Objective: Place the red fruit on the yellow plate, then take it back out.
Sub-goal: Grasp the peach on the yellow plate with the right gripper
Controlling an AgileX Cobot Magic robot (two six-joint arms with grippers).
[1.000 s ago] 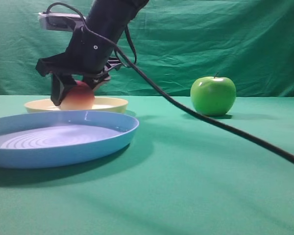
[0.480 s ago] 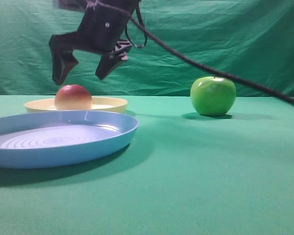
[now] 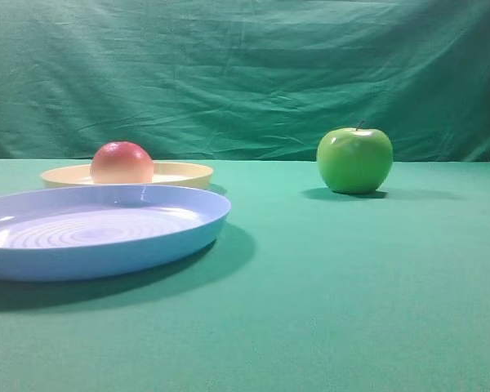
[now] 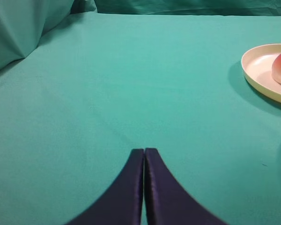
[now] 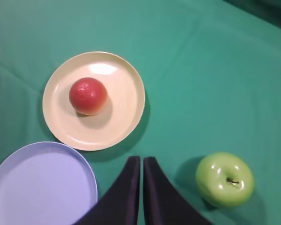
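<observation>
No brand, label or lettering is readable on anything here. The red fruit (image 5: pixel 88 96) sits on the yellow plate (image 5: pixel 124 117), left of the plate's centre in my right wrist view. It is nearly round, so I can make out no real long axis; its red cap faces up and the paler yellow-peach side turns down toward the plate. My right end effector (image 5: pixel 142 161) hangs high over the bench (image 3: pixel 335 278), its two dark fingers pressed together with nothing between them, pointing toward the plate's near rim. My left end effector (image 4: pixel 144 152) is likewise pinched closed and empty, low over bare green cloth, with the plate off to its right. The blue plate (image 3: pixel 106 245) lies just beside the yellow one, and the green apple (image 3: pixel 354 159) stands well apart.
</observation>
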